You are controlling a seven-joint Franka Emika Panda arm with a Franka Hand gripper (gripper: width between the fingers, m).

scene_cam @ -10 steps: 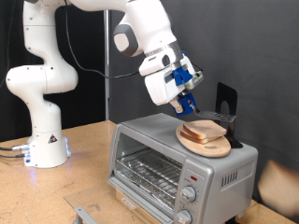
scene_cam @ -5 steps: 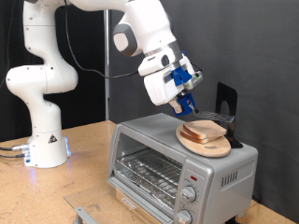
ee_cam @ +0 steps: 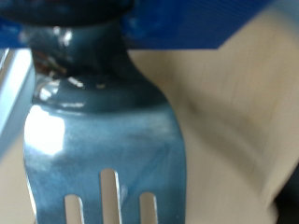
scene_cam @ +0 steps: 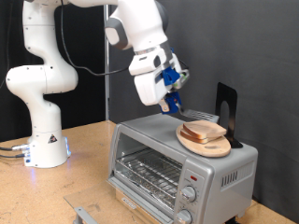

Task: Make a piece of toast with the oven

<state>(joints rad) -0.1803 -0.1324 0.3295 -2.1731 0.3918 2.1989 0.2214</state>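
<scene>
**A:** In the lower middle of the exterior view, nearest the camera, what stands there?

**B:** The oven [scene_cam: 182, 163], silver and boxy, its glass door open with the wire rack showing inside. Two round knobs sit at its lower right corner. Its flat top runs up toward the right of the frame.

**A:** And the bread?

**B:** On that top, right of centre in the frame, lies a round wooden board [scene_cam: 206, 142], with the piece of toast [scene_cam: 204, 132] stacked on another slice. The slices look pale, untoasted. Just behind them, toward the right edge, a black bookend-like stand [scene_cam: 226, 105] stands upright.

**A:** Where is the gripper?

**B:** Up in the middle of the frame, above the oven's top and apart from it. The gripper [scene_cam: 174, 101] points down and rightward. The wrist view is filled by a dark slotted blade [ee_cam: 103, 140] right below the fingers, so I judge the fingers closed on a spatula handle, though the fingers themselves do not show clearly.

**A:** Which way does the bread lie from it?

**B:** Down and to the right in the exterior view, near but not touching. The stack lies flat, so a blade would need to come in low along the board.

**A:** And farthest back?

**B:** The arm's white base [scene_cam: 42, 131], at the left edge, on the wooden table [scene_cam: 84, 177].
</scene>
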